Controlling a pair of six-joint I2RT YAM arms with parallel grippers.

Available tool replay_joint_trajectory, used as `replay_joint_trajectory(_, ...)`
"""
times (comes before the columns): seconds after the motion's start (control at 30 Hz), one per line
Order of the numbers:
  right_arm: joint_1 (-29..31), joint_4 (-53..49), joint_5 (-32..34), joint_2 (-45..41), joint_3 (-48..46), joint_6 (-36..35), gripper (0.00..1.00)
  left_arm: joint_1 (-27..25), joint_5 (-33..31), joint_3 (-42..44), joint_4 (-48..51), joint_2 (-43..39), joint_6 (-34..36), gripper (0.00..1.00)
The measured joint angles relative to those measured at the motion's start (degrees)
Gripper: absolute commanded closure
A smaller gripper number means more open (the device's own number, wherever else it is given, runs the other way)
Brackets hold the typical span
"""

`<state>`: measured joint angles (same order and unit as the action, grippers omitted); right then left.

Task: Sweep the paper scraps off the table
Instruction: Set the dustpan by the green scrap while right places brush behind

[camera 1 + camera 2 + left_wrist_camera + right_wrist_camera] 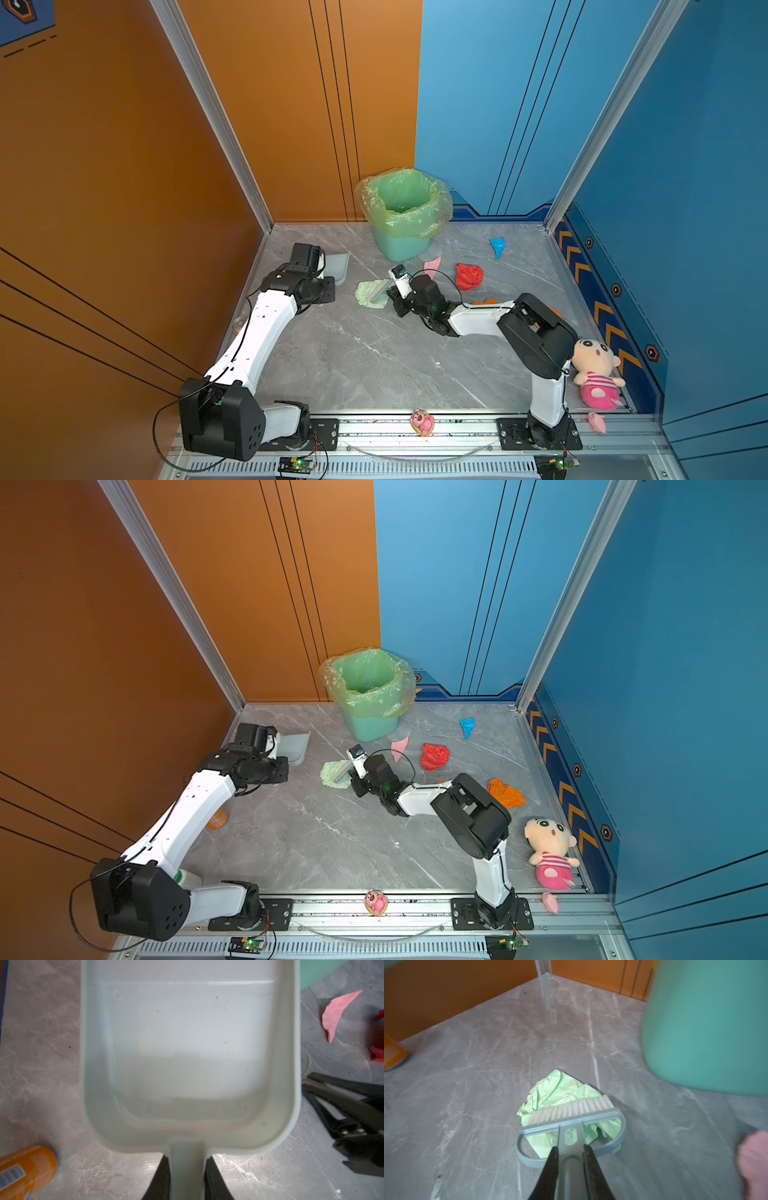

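Angling forward from the near-left base along the left side of the counter [353,365], bending down at the wrist, pinching the left tool [186,1165] tight on the handle of the pale dustpan [187,1053], jaws pressing both sides of it.

Rising from the near-right base, folding sharply at the elbow and stretching low toward the middle, clamping the right tool [570,1151] shut on the stem of the blue brush [571,1120]. Pressing the white bristles down onto the light green scrap [558,1086].

Lying crumpled and partly flattened under the brush head, in front of the teal bin [401,245] and apart from the dustpan. Lying beyond the right wrist: pink scrap [433,264], then red scrap [469,276], both creased. Farther back toward the right, blue scrap [497,246]. Sitting bunched beside the right elbow, orange scrap [505,792].
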<state>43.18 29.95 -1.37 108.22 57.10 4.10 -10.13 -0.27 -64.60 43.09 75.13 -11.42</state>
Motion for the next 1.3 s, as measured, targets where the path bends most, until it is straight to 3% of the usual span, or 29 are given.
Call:
replay_joint_trajectory(0.37,-6.8,-9.6,4.9,-10.8,-1.4,-3.3,1.0,-9.7,1.9,0.0,0.0,9.3,0.2,1.0)
replay_joint_trajectory(0.63,-8.1,-12.6,6.0,-15.7,-0.7,-4.3,1.0,-11.1,2.8,1.2,-0.3,9.4,-0.1,1.0)
replay_joint_trajectory(0.83,-8.1,-12.9,7.4,-14.8,1.3,-4.1,1.0,-11.1,3.7,4.4,-0.3,9.4,-1.1,1.0)
replay_joint_trajectory(1.3,-7.5,-12.9,10.7,-2.6,8.4,-1.1,1.0,-13.7,6.4,9.1,-0.4,9.4,-1.9,1.0)
